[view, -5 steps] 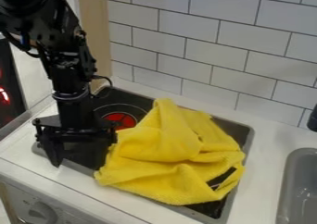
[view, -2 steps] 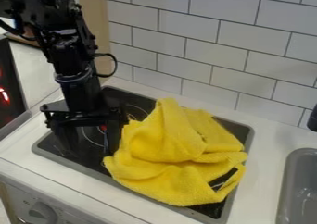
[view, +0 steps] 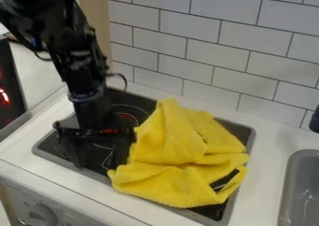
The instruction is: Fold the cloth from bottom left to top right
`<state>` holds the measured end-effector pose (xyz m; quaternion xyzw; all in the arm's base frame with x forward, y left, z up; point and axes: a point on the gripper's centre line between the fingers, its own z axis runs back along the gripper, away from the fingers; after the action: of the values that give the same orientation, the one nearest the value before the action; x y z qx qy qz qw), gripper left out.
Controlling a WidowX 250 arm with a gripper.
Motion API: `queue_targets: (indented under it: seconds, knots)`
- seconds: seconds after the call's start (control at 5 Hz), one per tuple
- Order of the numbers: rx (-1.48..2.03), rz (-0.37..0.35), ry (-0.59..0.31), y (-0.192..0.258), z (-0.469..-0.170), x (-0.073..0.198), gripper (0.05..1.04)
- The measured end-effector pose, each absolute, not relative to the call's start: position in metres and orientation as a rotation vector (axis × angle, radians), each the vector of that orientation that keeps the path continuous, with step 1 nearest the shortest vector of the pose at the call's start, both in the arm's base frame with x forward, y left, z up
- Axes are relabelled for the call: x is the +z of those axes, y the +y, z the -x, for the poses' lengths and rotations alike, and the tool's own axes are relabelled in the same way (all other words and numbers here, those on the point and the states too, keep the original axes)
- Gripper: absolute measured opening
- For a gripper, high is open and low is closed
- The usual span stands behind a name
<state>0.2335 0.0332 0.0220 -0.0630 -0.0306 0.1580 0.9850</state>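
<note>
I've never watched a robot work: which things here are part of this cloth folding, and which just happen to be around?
Part of the job:
- yellow cloth, bunched up on the stovetop
- black hand, beside the cloth's left side

Just around:
- stovetop, merely the surface underneath
- grey sink, at right
- knob, on the front panel
- black object, at the right edge

No text, brand, number or sign can be read. Faint marks stand beside the knob [view: 42,214] on the white front panel [view: 73,218], below the counter's [view: 274,138] front edge, too small to make out.
</note>
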Motion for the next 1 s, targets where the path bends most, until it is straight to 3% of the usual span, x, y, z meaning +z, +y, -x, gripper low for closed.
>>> queue_targets:
  seconds: [0.2, 0.8, 1.0]
  knots:
    - [0.320, 0.142, -0.087, 0.031, -0.240, 0.018, 0.943]
    - [0.263, 0.146, -0.117, 0.017, -0.242, 0.015, 0.245]
    - [0.261, 0.143, -0.123, 0.017, -0.242, 0.018, 0.150]
